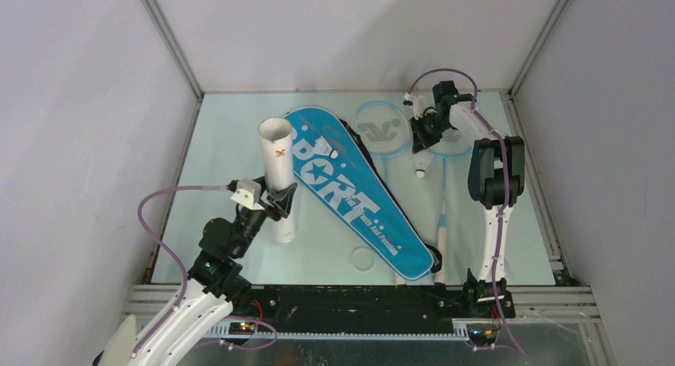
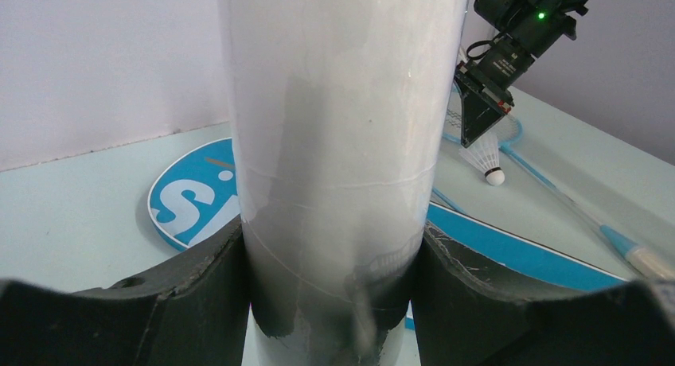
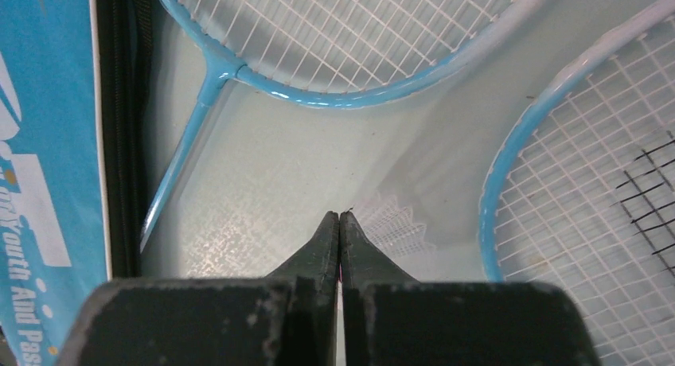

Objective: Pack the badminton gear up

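My left gripper (image 1: 275, 200) is shut on the long white tube (image 1: 273, 155) and holds it upright, open end up, at the left of the table. The tube fills the left wrist view (image 2: 334, 103) between the black fingers (image 2: 199, 294). The blue "SPORT" bag (image 1: 358, 195) lies diagonally beside it. Two light-blue rackets (image 1: 380, 127) (image 1: 455, 146) lie at the back right. My right gripper (image 1: 419, 147) hangs over them, shut on the skirt edge of a white shuttlecock (image 1: 422, 167), which also shows in the right wrist view (image 3: 398, 223) and the left wrist view (image 2: 485, 155).
A round clear lid (image 1: 364, 258) lies on the table near the bag's lower end. The white racket handles (image 1: 442, 239) reach toward the near edge. Grey walls close in the table at the left, back and right.
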Controlling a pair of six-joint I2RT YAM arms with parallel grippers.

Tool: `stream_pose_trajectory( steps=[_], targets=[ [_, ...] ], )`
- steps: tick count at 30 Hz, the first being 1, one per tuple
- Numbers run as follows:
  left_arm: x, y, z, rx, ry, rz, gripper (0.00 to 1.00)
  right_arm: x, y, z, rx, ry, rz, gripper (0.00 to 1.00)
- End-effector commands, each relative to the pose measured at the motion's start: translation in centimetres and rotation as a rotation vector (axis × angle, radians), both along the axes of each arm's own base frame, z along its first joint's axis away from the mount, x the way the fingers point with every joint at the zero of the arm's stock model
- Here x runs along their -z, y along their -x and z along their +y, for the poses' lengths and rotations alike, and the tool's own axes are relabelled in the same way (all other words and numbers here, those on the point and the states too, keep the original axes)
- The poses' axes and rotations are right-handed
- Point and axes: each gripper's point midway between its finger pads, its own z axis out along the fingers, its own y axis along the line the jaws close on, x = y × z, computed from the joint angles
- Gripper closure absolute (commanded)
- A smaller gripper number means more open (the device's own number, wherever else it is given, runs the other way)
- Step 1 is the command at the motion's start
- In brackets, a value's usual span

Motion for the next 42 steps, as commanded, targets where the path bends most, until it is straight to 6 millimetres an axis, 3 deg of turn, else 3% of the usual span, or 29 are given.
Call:
stream_pose_trajectory(
  steps=[1,6,7,8,9,10,11,12,14,15,16,17,18,19,20,21,23,27,30,34,42],
  targets=[
    [-1.3,0.0,0.1,-0.004,0.027,-0.057,0.59,-4.6,0.2,0.5,-0.002,-0.019,-0.088,1.0],
    [-1.3,0.0,-0.2,0.01,0.024,-0.06,0.59,-8.8,0.6,1.0,0.026,-0.014,-0.216,1.0],
    [-1.4,0.0,-0.3,0.013,0.019,-0.06,0.59,-11.1,0.9,1.4,0.021,-0.019,-0.278,1.0],
    [-1.4,0.0,-0.4,0.021,0.015,-0.059,0.59,-11.8,0.9,1.5,0.032,-0.014,-0.318,1.0],
    [-1.4,0.0,-0.5,0.024,0.01,-0.06,0.59,-14.5,1.4,2.2,0.023,-0.027,-0.391,1.0],
    [-1.4,0.1,-0.6,0.032,0.006,-0.061,0.59,-15.4,1.4,2.5,0.032,-0.027,-0.44,1.0],
    [-1.6,0.1,-0.7,0.038,0.006,-0.068,0.59,-18.6,2.3,3.5,0.014,-0.049,-0.527,1.0],
    [-1.5,0.2,-1.0,0.053,0.002,-0.068,0.59,-19.6,2.4,4.1,0.008,-0.06,-0.59,1.0],
    [-1.6,0.4,-1.8,0.095,-0.008,-0.072,0.59,-26.0,5.0,6.3,-0.039,-0.139,-0.79,1.0],
    [-1.4,0.5,-2.0,0.112,-0.038,-0.078,0.59,-27.6,6.3,8.2,-0.078,-0.18,-0.84,1.0],
    [-1.3,0.8,-2.7,0.153,-0.059,-0.079,0.59,-30.5,7.4,8.9,-0.071,-0.244,-0.938,1.0],
    [-0.9,0.9,-3.4,0.189,-0.08,-0.074,0.59,-31.3,8.8,10.5,-0.086,-0.297,-0.951,1.0],
    [-1.0,1.1,-3.7,0.209,-0.093,-0.08,0.59,-34.6,10.6,11.7,-0.113,-0.37,-1.038,1.0],
    [-0.7,1.4,-4.4,0.252,-0.11,-0.076,0.59,-35.6,11.7,12.5,-0.131,-0.423,-1.05,1.0],
    [-0.9,1.5,-4.6,0.268,-0.122,-0.084,0.6,-38.3,13.7,13.5,-0.167,-0.495,-1.116,1.0],
    [-0.4,1.7,-5.2,0.305,-0.14,-0.073,0.6,-39.0,15.2,14.4,-0.215,-0.552,-1.119,1.0],
    [-0.3,1.9,-5.7,0.337,-0.167,-0.07,0.6,-42.9,18.7,15.9,-0.307,-0.699,-1.211,1.0],
    [-0.7,2.2,-6.3,0.38,-0.18,-0.08,0.6,-45.2,24.6,18.3,-0.501,-0.882,-1.199,1.0],
    [-0.8,3.0,-6.8,0.427,-0.195,-0.101,0.6,-45.3,27.1,19.4,-0.576,-0.923,-1.187,1.0],
    [-1.4,3.1,-6.6,0.418,-0.17,-0.134,0.59,-44.5,28.3,20.4,-0.617,-0.932,-1.145,1.0],
    [-1.5,3.4,-6.5,0.424,-0.169,-0.157,0.59,-42.8,28.3,21.4,-0.629,-0.905,-1.086,1.0]
  ],
)
